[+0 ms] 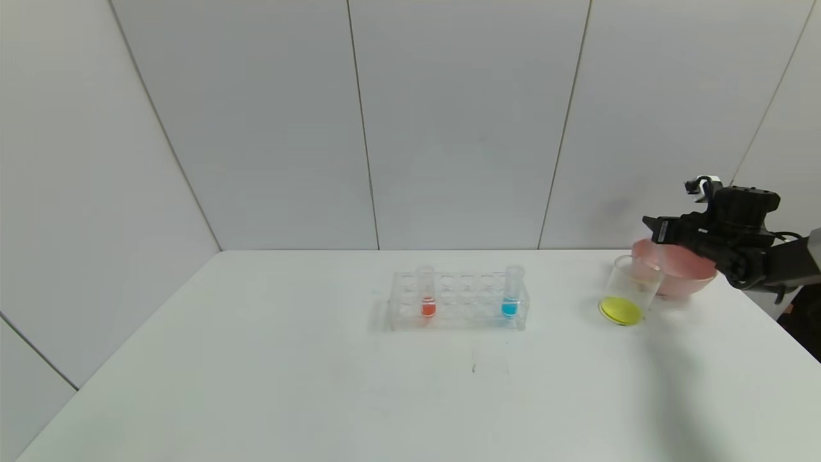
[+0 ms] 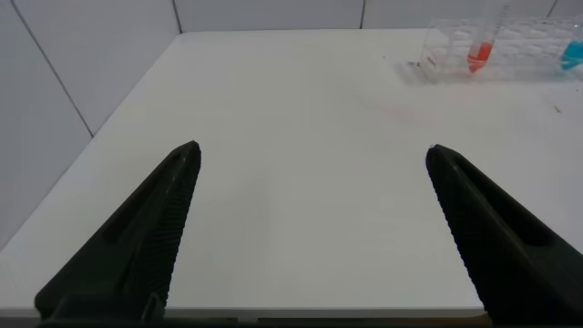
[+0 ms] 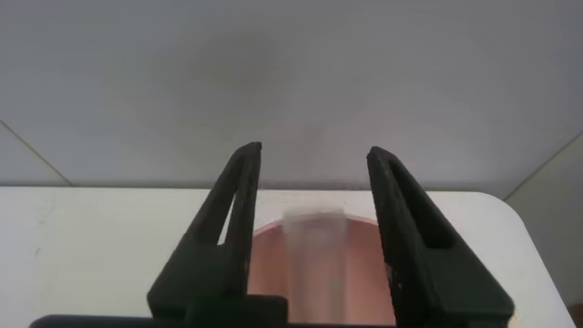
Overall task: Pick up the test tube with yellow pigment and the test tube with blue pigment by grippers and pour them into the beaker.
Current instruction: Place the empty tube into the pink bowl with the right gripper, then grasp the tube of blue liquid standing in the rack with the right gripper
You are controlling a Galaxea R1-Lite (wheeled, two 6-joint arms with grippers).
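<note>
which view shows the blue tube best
The head view: the test tube with blue pigment stands upright at the right end of the tube rack, fully visible. The left wrist view catches only a cyan sliver at its edge. The right wrist view does not show it.

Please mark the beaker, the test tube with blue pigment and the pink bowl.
beaker (image 1: 630, 287): head view, on its clear wall above the yellow liquid.
test tube with blue pigment (image 1: 510, 307): head view, on the blue liquid at its bottom.
pink bowl (image 1: 685, 274): head view, on its outer wall.
</note>
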